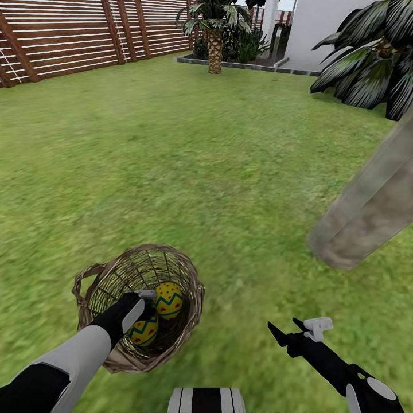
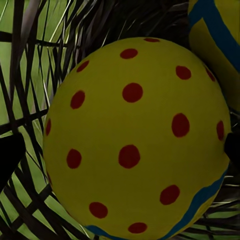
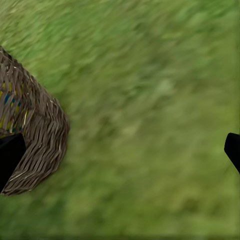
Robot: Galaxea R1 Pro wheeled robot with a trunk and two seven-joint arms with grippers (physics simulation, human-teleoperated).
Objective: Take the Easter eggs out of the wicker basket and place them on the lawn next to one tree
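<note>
Down on lawn (image 1: 189, 172): wicker basket (image 1: 186, 310) holds two visible Easter eggs, upper egg (image 1: 169, 299) and lower egg (image 1: 143, 331), side by side. Left gripper (image 1: 150, 312) reaches inside basket, fingers either side of lower egg (clamped or not, cannot tell). Left wrist view adds red dots close up. Right gripper (image 1: 285, 331) spread wide, empty, over grass beside basket. Tree (image 1: 373, 201) trunk stands right.

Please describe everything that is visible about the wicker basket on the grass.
The round brown open-weave wicker basket stands upright on the green grass lawn, in front of the robot. A small loop handle sticks out on one side; grass shows through the gaps. Two yellow eggs with blue zigzag bands and red dots are visible inside. The left gripper reaches into it, beside one egg. In the right wrist view its woven wall appears.
</note>
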